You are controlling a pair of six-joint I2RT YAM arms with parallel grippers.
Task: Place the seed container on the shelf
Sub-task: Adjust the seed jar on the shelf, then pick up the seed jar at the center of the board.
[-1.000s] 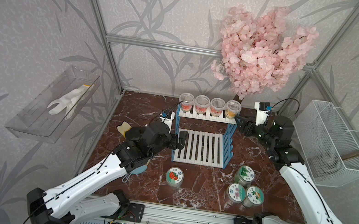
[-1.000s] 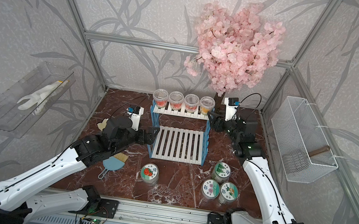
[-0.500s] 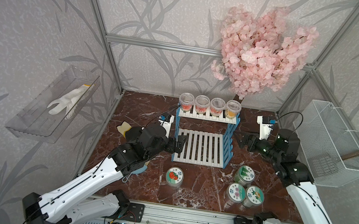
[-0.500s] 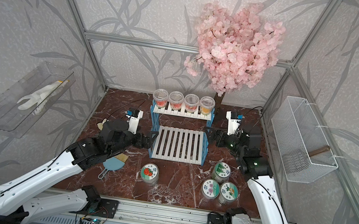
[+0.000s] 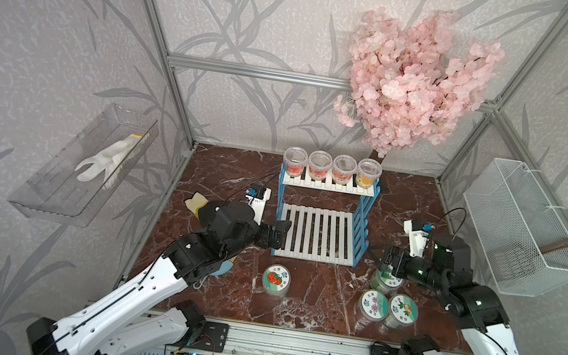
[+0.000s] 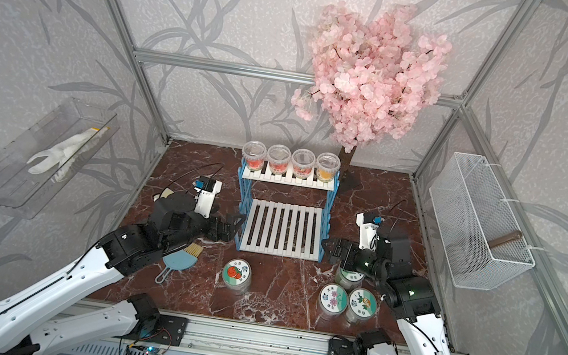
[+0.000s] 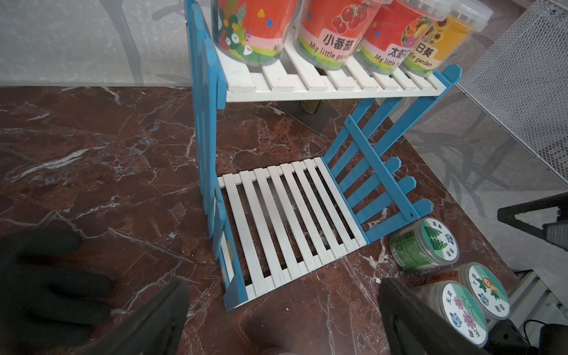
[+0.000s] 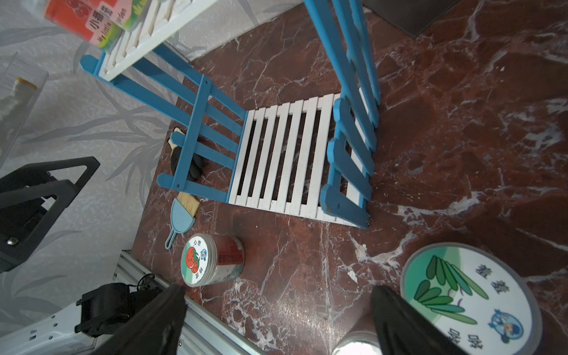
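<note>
The shelf [image 5: 316,234] [image 6: 282,231] stands mid-floor, its lower white board [image 7: 292,221] [image 8: 282,159] bare. Several seed containers [image 5: 331,168] with clear lids line its top board [image 7: 332,33]. Round-lidded jars stand on the floor in front: a tomato one [image 5: 276,280] [image 8: 212,261], and at the right a green-leaf one [image 6: 347,277] [image 8: 467,295], a flower one [image 5: 373,304] and an orange one [image 5: 404,309]. My right gripper [image 5: 386,258] [image 8: 276,319] hangs open and empty over the green-leaf jar. My left gripper [image 5: 280,233] [image 7: 282,313] is open and empty at the lower board's left front corner.
A clear wall tray [image 5: 85,171] holding a white glove hangs at the left. A white wire basket [image 5: 522,229] hangs at the right. A pink blossom tree [image 5: 414,83] rises behind the shelf. A blue hand brush [image 6: 180,260] and a dark glove [image 7: 46,276] lie under the left arm.
My right gripper has opened and drawn back from the right end of the top board, down toward the front right over the floor jars. The left arm has pulled back slightly.
</note>
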